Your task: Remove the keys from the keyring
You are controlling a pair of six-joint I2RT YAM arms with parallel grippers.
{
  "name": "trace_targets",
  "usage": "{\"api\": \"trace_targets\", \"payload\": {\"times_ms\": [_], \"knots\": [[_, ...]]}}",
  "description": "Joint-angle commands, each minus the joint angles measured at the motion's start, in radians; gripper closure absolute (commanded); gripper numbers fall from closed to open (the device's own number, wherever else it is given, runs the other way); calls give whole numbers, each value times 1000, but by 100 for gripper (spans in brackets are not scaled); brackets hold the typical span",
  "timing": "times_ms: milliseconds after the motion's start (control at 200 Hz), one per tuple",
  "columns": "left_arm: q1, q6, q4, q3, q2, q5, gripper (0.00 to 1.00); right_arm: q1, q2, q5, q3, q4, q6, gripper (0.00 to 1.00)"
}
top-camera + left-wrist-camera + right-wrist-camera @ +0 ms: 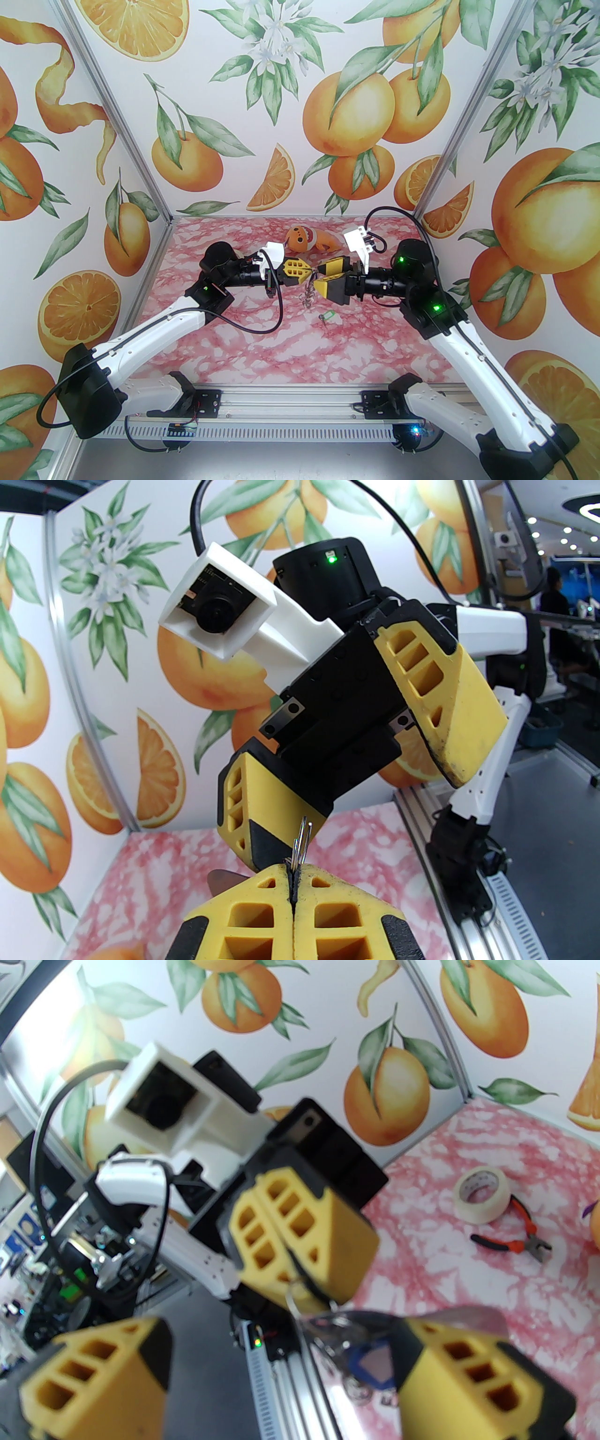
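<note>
Keyring (pixel 308 295) dangles from the left gripper (pixel 310 271), whose fingers are pressed together on its thin wire loops right at the tips. Facing it tip to tip, the right gripper (pixel 318 276) stands spread wide with nothing in its grasp. The blue key (pixel 371 1364) sits close beside one of its fingers. The green key (pixel 325 316) lies on the table (pixel 234 337) below both grippers, apart from the ring.

Free tabletop (pixel 262 347) toward the near rail (pixel 290 403). Blocked mid-table by left gripper (pixel 307 271) and right gripper (pixel 318 276) tip to tip, keyring (pixel 309 295) dangling beneath, green key tag (pixel 326 315) on the surface just nearer; orange toy (pixel 307 238) behind them.
</note>
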Motion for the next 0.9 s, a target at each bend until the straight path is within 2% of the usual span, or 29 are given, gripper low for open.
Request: {"api": "trace_targets", "payload": {"times_ms": [0,125,290,510,625,816,896], "knots": [[7,14,4,38,-32,-17,100,-4,-32,5,6,-40,-40,18],[7,-9,25,40,-24,-4,100,-4,-11,-47,-4,44,22,18],[6,-21,43,38,-17,3,100,-4,3,-49,-13,88,32,18],[6,-28,49,40,-10,11,100,-4,5,2,9,31,-27,16],[5,-32,59,42,-7,15,100,-4,30,-18,6,50,-20,16],[2,-37,76,43,2,11,100,-2,29,-72,-70,273,131,17],[3,-36,72,43,3,5,100,-2,23,-79,-78,268,138,20]]}}
